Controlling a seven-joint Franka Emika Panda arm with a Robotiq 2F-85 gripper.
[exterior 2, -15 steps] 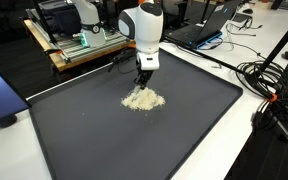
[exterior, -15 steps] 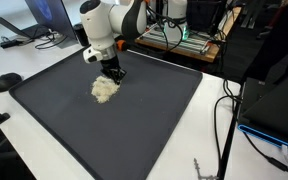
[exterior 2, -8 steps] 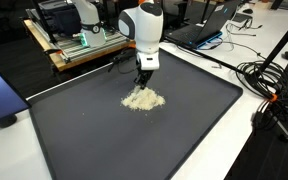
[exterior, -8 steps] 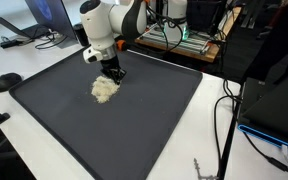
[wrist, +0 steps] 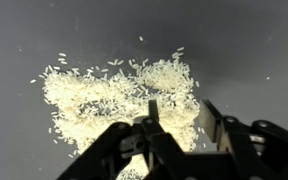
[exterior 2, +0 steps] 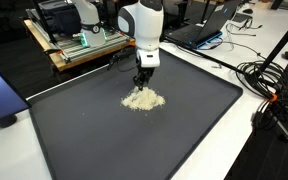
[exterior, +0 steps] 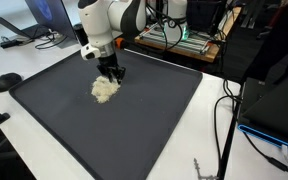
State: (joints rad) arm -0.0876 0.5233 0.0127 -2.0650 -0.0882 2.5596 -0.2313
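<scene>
The rice pile [wrist: 104, 90] lies on the dark mat [exterior 2: 189, 130] just beneath the pincer [wrist: 181, 112], whose jaws stand partly open, gripping nothing.

Item: one arm [exterior: 106, 18], white, jointed. In both exterior views it is entering from 12 o'clock and folding over at the upper joint [exterior 2: 142, 18].
Wrist [exterior: 97, 50]: white, pointing straight down toward 6 o'clock.
Hand [exterior: 112, 73]: black, hanging vertical beneath the wrist with its tips low and facing 6 o'clock [exterior 2: 141, 80].
Wrist view: the hand [wrist: 182, 112] is coming in from 6 o'clock, with dark linkages spreading toward 4 and 8 o'clock. The fingers [wrist: 152, 108] are standing partly apart, leaving a gap between them and gripping nothing.
</scene>
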